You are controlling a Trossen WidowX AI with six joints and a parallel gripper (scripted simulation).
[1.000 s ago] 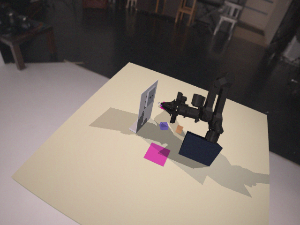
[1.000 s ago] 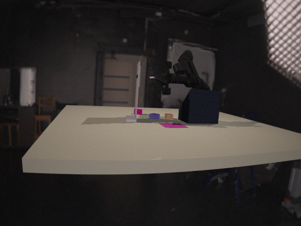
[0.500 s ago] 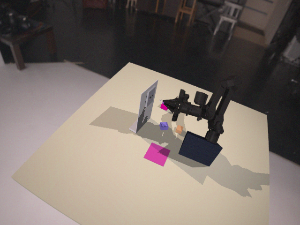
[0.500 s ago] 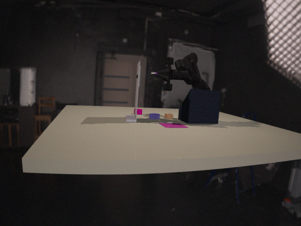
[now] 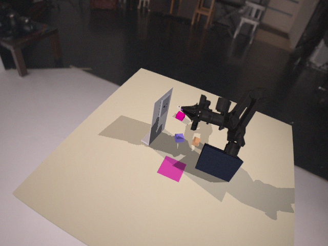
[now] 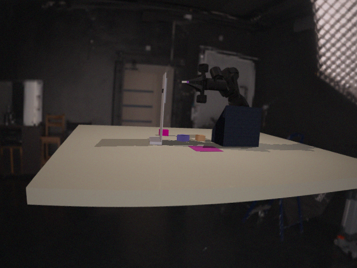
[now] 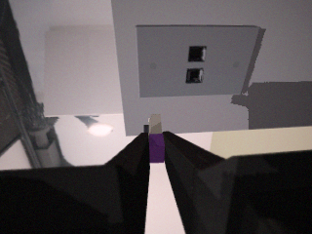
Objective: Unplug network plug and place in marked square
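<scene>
Plug pinched in my gripper, clear of the panel; next I carry it down to the marked square on the counter.

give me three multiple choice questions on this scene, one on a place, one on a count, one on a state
1. Where is the flat magenta square?
A. on the table in front of the dark blue box
B. on the upright grey panel
C. on top of the box

2. How many dark sockets are in the panel's plate?
A. one
B. two
C. four

3. What is the black gripper doing?
A. open, holding nothing
B. shut on the small purple plug, clear of the panel
C. resting on the table

Answers:
1 A, the top view shows it lying on the table beside the box.
2 B, the wrist view shows two stacked openings.
3 B, the plug sits between the fingers, away from the sockets.
</scene>
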